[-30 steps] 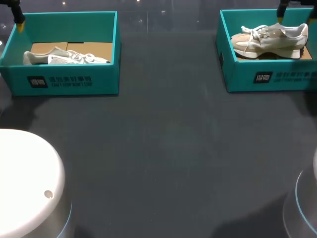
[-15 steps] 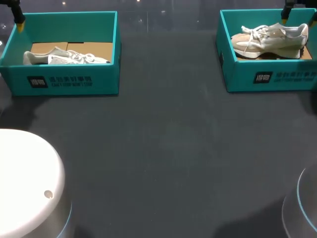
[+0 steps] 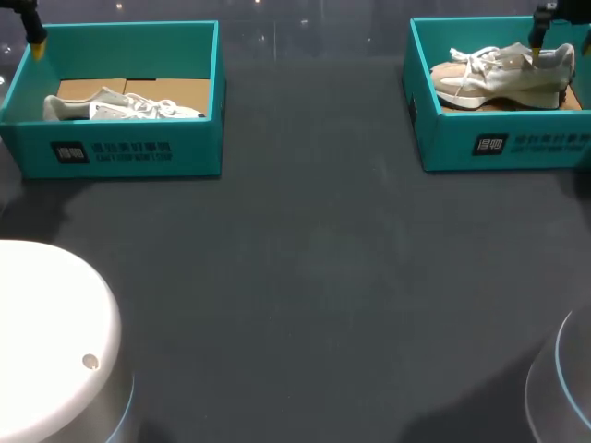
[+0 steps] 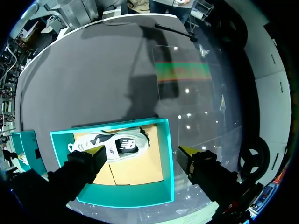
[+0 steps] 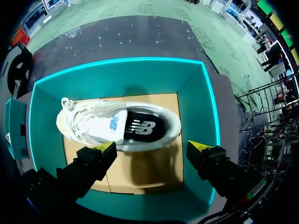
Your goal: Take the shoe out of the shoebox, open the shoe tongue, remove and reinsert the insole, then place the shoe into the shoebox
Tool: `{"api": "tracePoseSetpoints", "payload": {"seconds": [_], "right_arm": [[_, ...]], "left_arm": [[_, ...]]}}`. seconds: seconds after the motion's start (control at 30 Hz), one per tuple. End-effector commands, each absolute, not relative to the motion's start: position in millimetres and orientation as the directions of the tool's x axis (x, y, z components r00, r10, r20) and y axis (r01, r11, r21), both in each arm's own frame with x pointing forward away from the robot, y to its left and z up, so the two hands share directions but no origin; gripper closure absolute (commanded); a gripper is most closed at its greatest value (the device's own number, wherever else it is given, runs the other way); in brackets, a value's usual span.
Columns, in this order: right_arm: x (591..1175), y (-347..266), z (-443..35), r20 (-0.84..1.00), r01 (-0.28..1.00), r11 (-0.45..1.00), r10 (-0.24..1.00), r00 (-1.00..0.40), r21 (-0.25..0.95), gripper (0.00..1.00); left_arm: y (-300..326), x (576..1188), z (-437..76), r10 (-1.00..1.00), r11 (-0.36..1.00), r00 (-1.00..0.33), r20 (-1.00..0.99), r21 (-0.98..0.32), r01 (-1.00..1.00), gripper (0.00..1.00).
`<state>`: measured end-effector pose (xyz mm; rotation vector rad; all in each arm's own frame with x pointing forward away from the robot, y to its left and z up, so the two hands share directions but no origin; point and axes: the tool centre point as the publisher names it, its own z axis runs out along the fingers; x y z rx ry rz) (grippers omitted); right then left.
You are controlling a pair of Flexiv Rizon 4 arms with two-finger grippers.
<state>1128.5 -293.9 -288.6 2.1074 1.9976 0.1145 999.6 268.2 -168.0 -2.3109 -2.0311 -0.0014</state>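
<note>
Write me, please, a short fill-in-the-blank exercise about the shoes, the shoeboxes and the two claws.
1. The left claw and the right claw both have their fingers ___.
2. The right shoe lies ___ the right shoebox.
3. The left shoebox and the right shoebox are both ___ in colour.
Missing words: open; inside; teal.

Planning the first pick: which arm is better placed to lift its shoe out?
Right. The right gripper, open, hangs over the heel of its shoe; the left gripper straddles its box wall, one finger outside.
</note>
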Motion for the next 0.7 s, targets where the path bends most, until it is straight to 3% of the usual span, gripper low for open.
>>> {"api": "tracePoseSetpoints", "payload": {"seconds": [0.03, 0.7], "right_arm": [[1141.6, -301.1, -297.0, -0.111, 0.979, -0.036, 0.992, 0.06, 0.203, 0.0], [1160.9, -326.6, -331.5, -0.134, 0.991, 0.001, 0.991, 0.017, 0.136, 0.02]], "left_arm": [[268.9, 999.1, -167.7, 0.99, -0.128, 0.131, 0.044, -0.047, 0.991, 0.0], [268.9, 999.1, -167.7, 0.99, -0.128, 0.131, 0.044, -0.047, 0.991, 0.0]]}}
